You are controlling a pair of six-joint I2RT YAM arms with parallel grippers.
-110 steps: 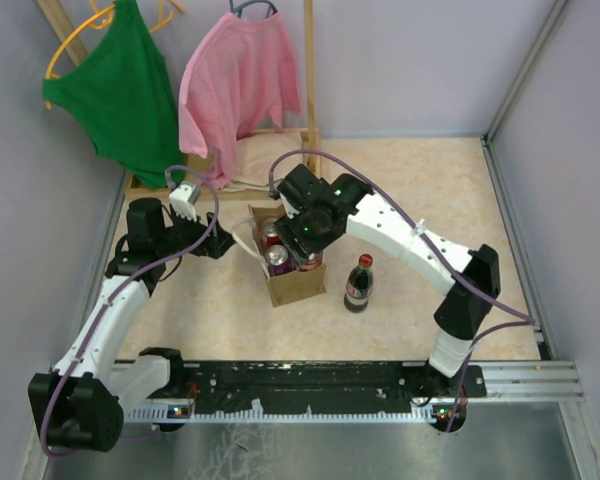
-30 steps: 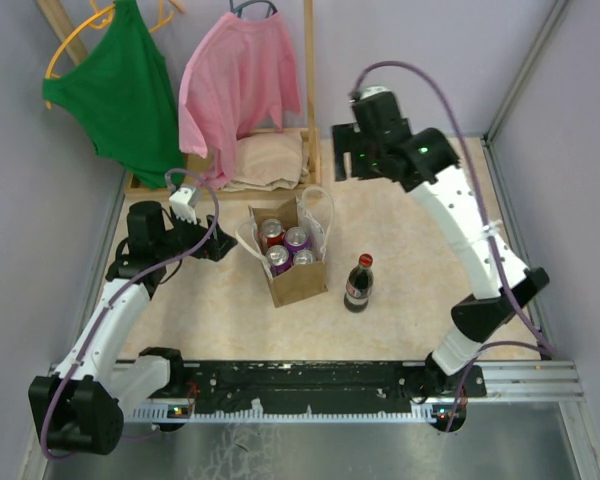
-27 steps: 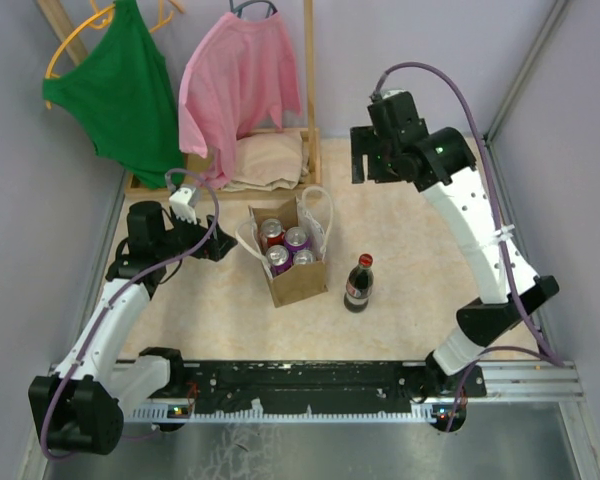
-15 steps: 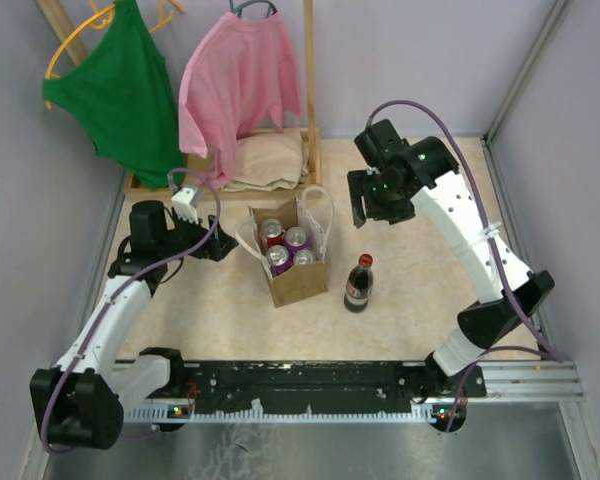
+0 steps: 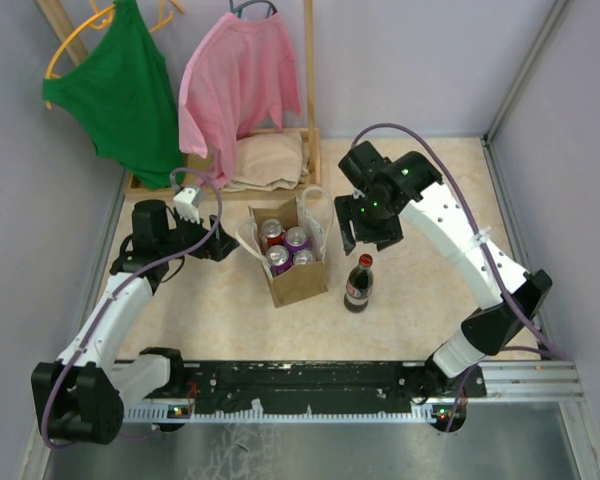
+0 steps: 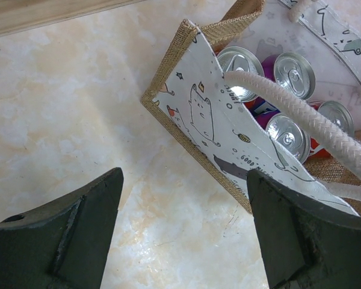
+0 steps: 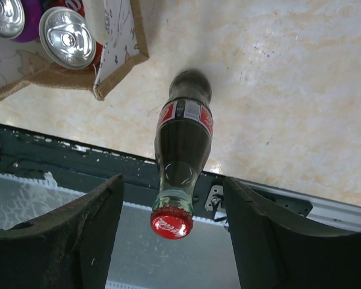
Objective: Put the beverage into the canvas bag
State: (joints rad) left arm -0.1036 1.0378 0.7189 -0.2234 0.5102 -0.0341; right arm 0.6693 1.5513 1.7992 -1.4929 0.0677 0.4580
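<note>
Bottle [image 5: 358, 285] upright near mid-worktop [image 5: 430, 300], just outside the bag's [image 5: 298, 283] right side, beneath the spread, empty right gripper [image 5: 365, 240]; left gripper [image 5: 220, 245] likewise released, left of bag.

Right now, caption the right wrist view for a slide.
Open right claw over the upright red-capped dark cola bottle, beside the tan canvas bag.

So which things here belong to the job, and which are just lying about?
Job: cola bottle, canvas bag, cans already inside it.
Lying about: green top and pink shirt on hangers, folded beige cloth, wooden rack.
</note>
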